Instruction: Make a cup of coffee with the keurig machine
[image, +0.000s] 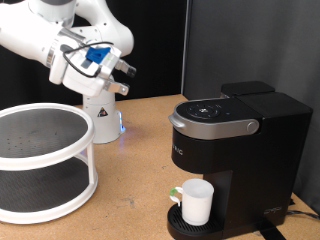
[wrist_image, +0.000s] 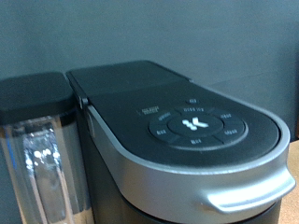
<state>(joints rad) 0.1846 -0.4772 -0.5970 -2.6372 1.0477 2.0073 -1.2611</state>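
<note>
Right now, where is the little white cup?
The cup stands on the keurig machine's round drip base, under its brew head, at the exterior view's bottom, right of centre.

The boxy black keurig machine (image: 235, 150) stands at the exterior view's right, the small white mug (image: 196, 202) on its round drip base. The round two-tier white rack (image: 40, 160) sits far left, the gripper (image: 126, 80) raised between them.

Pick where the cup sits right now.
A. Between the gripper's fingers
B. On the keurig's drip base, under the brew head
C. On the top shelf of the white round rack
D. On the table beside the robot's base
B: the cup stands on the drip base of the keurig, below its brew head, while the gripper is up in the air, away from it.
</note>
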